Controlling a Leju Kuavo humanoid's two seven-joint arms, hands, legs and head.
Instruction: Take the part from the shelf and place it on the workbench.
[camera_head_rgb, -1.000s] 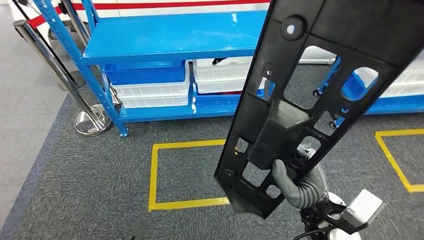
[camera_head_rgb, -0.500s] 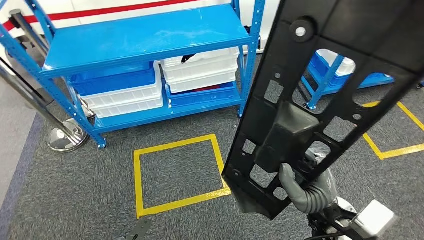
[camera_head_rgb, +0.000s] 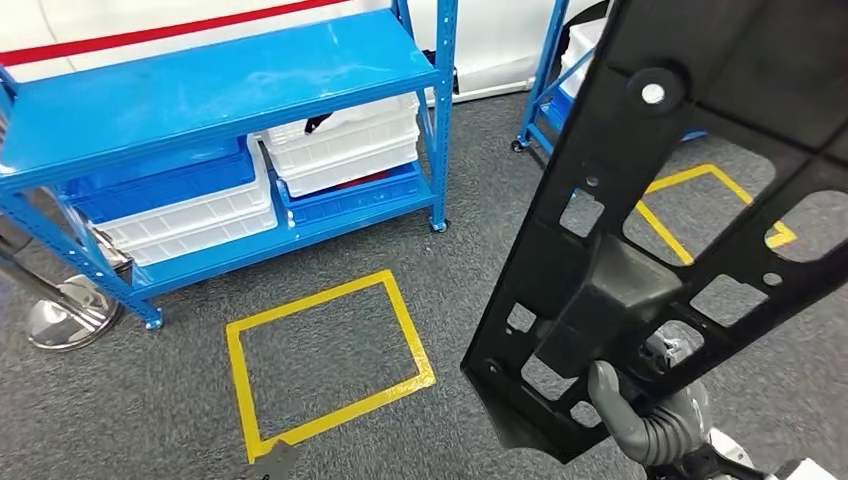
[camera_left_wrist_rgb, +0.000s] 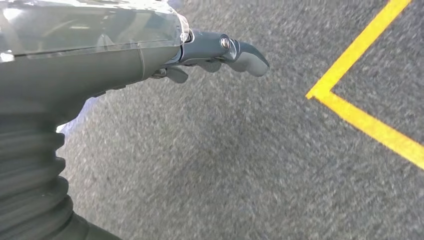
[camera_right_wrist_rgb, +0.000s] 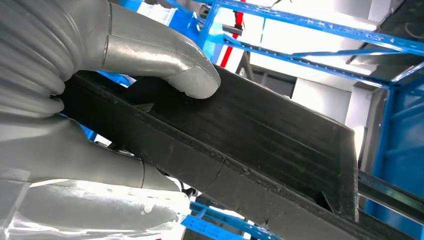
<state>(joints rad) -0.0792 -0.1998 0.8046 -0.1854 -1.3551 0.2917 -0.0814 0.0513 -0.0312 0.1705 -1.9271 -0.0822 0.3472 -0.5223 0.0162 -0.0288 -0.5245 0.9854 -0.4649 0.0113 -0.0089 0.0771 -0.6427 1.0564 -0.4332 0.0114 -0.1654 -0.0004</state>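
View has swung: blue shelf (camera_head_rgb: 220, 90) and yellow floor square (camera_head_rgb: 325, 360) sit further left than before | right robot hand (camera_head_rgb: 650, 425) grips the part (camera_head_rgb: 680, 200) near its lower end, held upright above grey carpet | part: flat black plastic panel, cut-out windows, ribbed | left robot hand (camera_left_wrist_rgb: 220, 52) holds nothing, fingers loosely curled, hanging over carpet

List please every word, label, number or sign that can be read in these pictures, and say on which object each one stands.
There is no readable text in these pictures.
black part, held by the right hand: holes and cut-outs, no lettering.
blue shelf and the white bins: no label visible.
Floor: yellow tape square and a red stripe on the wall, plain markings without words.
left hand: no marking.
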